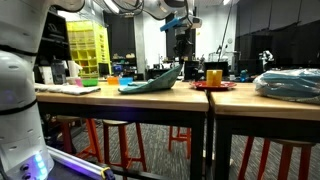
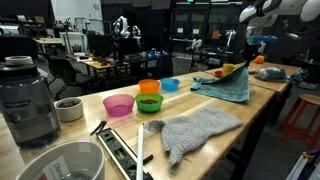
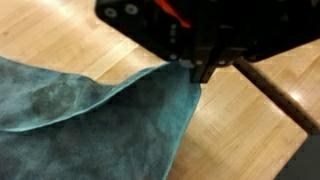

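My gripper (image 3: 203, 68) comes in from the top of the wrist view and is shut on one corner of a teal cloth (image 3: 90, 120). The held corner is lifted off the wooden table (image 3: 250, 130) while the rest of the cloth drapes down to the left and lies on it. In both exterior views the gripper (image 1: 181, 60) (image 2: 246, 58) hangs over the table with the cloth (image 1: 150, 83) (image 2: 225, 86) rising to a peak under it.
An orange cup (image 1: 213, 75) stands on a red plate (image 1: 213, 87) beside the cloth, and a bluish bundle (image 1: 290, 83) lies further along. Pink (image 2: 118, 104), green (image 2: 149, 103), orange (image 2: 149, 87) and blue (image 2: 170, 85) bowls, a grey knit cloth (image 2: 195, 130) and a bottle (image 2: 28, 100) also show.
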